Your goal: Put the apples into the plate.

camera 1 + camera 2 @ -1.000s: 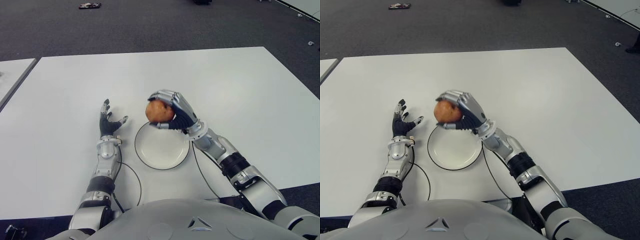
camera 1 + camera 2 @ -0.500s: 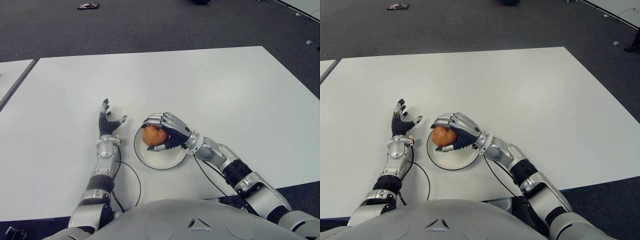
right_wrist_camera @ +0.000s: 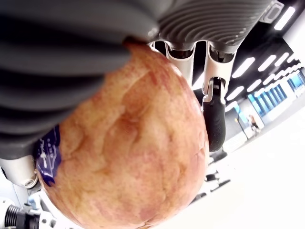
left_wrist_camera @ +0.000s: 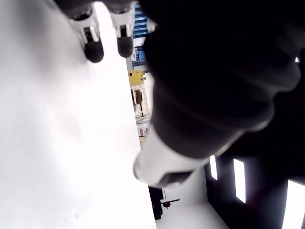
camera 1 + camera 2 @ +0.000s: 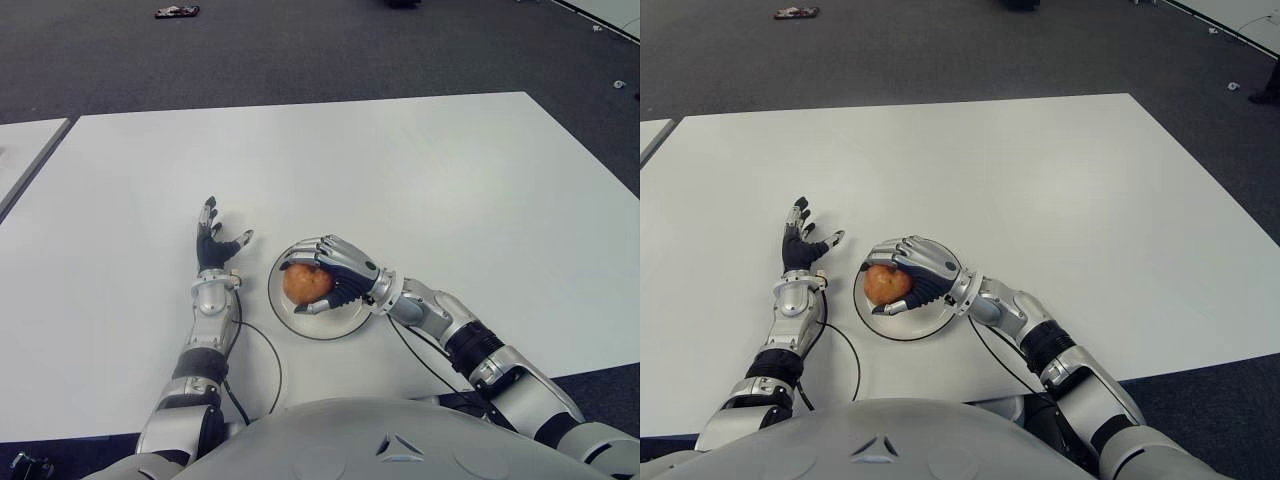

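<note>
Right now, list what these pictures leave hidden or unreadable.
1. Whether the apple touches the plate: eye views, the right robot hand wraps it.
2. The apple's blue sticker: right wrist view, partly behind a finger, text unreadable.
3. The left robot hand: left wrist view, dark thumb covers the upper right.
4. Dark object on the floor: too small.

- Right robot hand (image 5: 335,275): fingers curled tight in a grasp, palm turned leftward, forearm stretched forward and inward.
- Left robot hand (image 5: 213,243): fingers spread, relaxed, forearm straight ahead.
</note>
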